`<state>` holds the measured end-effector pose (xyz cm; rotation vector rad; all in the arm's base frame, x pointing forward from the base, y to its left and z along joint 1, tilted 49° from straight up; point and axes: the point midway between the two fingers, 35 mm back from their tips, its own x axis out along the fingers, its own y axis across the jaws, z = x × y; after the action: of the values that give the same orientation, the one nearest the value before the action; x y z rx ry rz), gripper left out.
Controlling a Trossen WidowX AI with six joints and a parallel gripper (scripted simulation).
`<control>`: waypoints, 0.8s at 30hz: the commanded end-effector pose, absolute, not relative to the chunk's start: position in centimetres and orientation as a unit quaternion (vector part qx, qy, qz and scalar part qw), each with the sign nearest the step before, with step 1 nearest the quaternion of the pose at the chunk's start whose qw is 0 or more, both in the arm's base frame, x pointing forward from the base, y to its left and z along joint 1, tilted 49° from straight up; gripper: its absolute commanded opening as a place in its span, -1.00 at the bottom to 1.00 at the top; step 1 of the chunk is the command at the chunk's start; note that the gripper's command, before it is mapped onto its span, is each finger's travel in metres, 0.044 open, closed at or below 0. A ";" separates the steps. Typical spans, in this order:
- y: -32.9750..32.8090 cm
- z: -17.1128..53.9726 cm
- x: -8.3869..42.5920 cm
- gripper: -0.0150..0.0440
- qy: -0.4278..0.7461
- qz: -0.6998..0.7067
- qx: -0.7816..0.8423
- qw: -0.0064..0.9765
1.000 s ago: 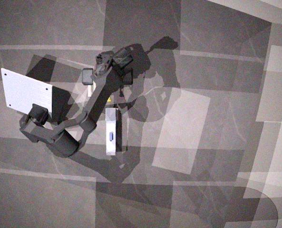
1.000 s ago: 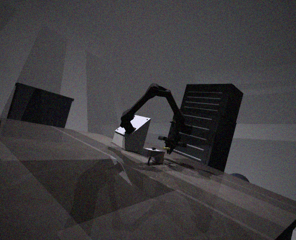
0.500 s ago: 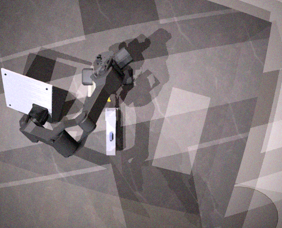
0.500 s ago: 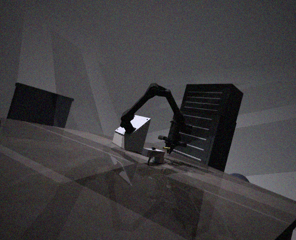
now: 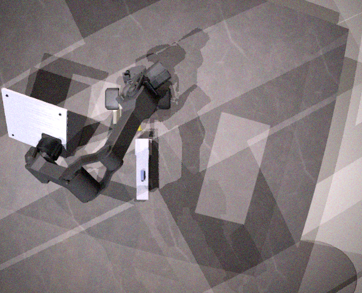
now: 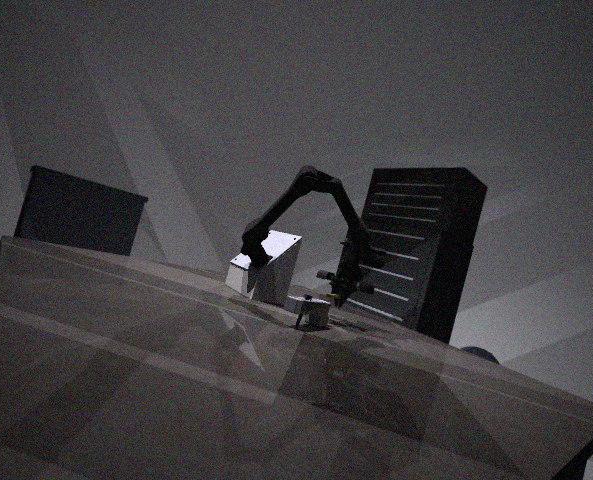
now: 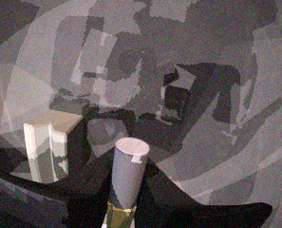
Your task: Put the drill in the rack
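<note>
Wrist view: claw [image 5: 138,100] [image 6: 339,296] [image 7: 127,154] nearly closed, gripping grey yellow-banded cylindrical drill [image 5: 139,128] [image 6: 332,296] [image 7: 129,178], not yet pulled out; cream grooved rack [image 5: 115,116] [image 7: 47,152], lower left, unfilled.

Behind the table [image 5: 278,94] [image 6: 146,372], a dark tall cabinet [image 6: 449,248] is standing, pale horizontal lines crossing its front (rather like drawer gaps), while a dark box-like unit [image 6: 79,214] is sitting farther left. Angular bands of light and shadow are crossing the dim grey wall [image 6: 265,93].

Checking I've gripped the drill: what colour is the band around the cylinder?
Yellow; the band shows best in the wrist view.
</note>
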<state>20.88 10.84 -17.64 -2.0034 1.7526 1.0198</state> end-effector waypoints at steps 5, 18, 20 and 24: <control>11.1 -17.5 21.1 -0.49 0.608 0.353 -0.695 0.151; 11.2 -17.4 21.1 -0.49 0.608 0.353 -0.695 0.151; 11.2 -17.4 21.1 -0.49 0.608 0.353 -0.695 0.151; 11.2 -17.4 21.1 -0.49 0.608 0.353 -0.695 0.151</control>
<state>20.96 10.97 -17.47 -2.0033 1.7524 1.0197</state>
